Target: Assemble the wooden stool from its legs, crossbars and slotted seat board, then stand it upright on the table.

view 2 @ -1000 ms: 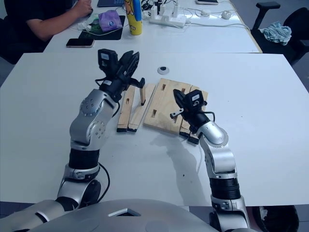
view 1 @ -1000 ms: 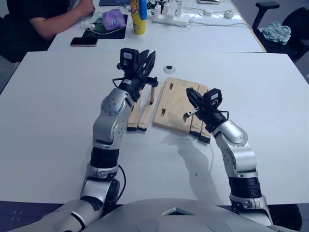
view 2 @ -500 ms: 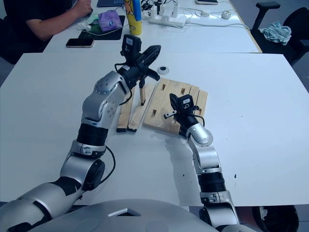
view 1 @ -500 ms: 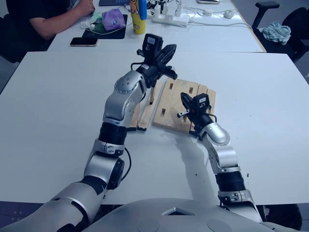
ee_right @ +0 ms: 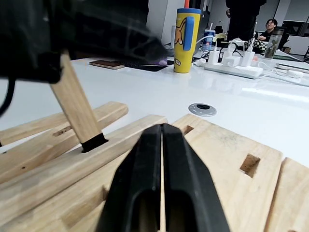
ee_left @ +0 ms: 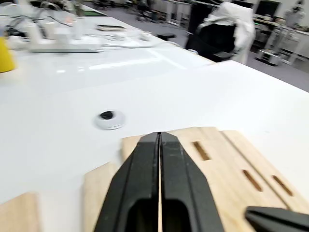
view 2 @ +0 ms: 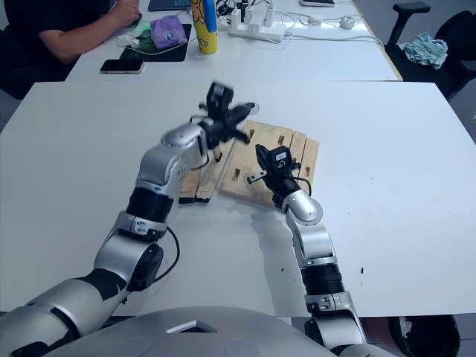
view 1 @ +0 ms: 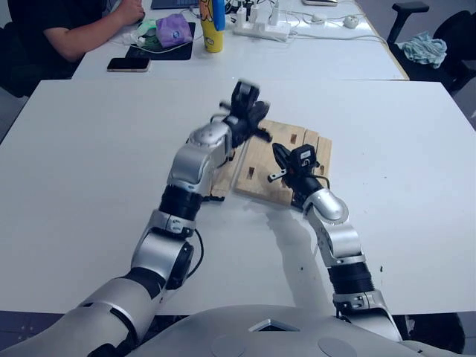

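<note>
One crossbar (ee_right: 77,108): standing slotted in one leg (view 2: 195,186) — nothing else looks joined.
Seat board (view 1: 262,182): lying flat on the table (view 1: 89,149).
Hands: I am hovering left hand (ee_left: 160,137) and right hand (ee_right: 161,128) over it — pinched closed, empty.

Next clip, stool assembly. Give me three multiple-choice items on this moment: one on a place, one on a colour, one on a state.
1. The right gripper is above:
A. the slotted seat board
B. the phone
C. bare table

2. The tall cup on the far table is mainly:
A. red
B. yellow
C. green

3. The right gripper's fingers are:
A. wide open
B. shut on a leg
C. shut, holding nothing

Answers:
1 A: both eye views show it over the board.
2 B: its body is yellow, with a blue part.
3 C: the right wrist view shows them pressed together with nothing between.
</note>
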Robot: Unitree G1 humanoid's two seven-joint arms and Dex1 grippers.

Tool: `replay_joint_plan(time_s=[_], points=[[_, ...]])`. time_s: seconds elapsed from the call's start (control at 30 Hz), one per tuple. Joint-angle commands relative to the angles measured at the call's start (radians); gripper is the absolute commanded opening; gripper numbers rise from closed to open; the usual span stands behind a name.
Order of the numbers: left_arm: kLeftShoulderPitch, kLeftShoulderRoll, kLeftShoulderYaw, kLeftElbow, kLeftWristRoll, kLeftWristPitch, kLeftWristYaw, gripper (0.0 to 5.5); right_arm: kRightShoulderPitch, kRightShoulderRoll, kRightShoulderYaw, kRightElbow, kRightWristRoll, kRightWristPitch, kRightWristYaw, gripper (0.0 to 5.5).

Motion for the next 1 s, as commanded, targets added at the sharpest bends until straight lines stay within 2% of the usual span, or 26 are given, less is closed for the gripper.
replay_joint_plan(time_s=[0.03,0.37,0.5,0.7,1.0], points=[[0.018,-0.018,0.000,-0.050,-0.006,-0.029,-0.009,0.02,0.005,-0.004,0.006,-0.013,-0.014,0.023,-0.009,0.00],[-0.023,-0.082,-0.021,-0.263,-0.019,-0.181,-0.024,0.02,-0.001,-0.002,0.012,0.006,-0.025,0.024,-0.004,0.00],[-0.027,-0.036,0.020,-0.293,0.009,-0.200,0.017,0.02,-0.008,-0.003,0.011,0.019,-0.025,0.020,-0.003,0.00],[0.001,0.043,0.063,-0.266,0.003,-0.193,-0.007,0.02,-0.017,-0.003,0.011,0.031,-0.027,0.016,-0.004,0.00],[0.021,0.053,0.055,-0.259,-0.002,-0.190,-0.016,0.02,-0.016,-0.003,0.019,0.036,-0.028,0.015,0.002,0.00]])
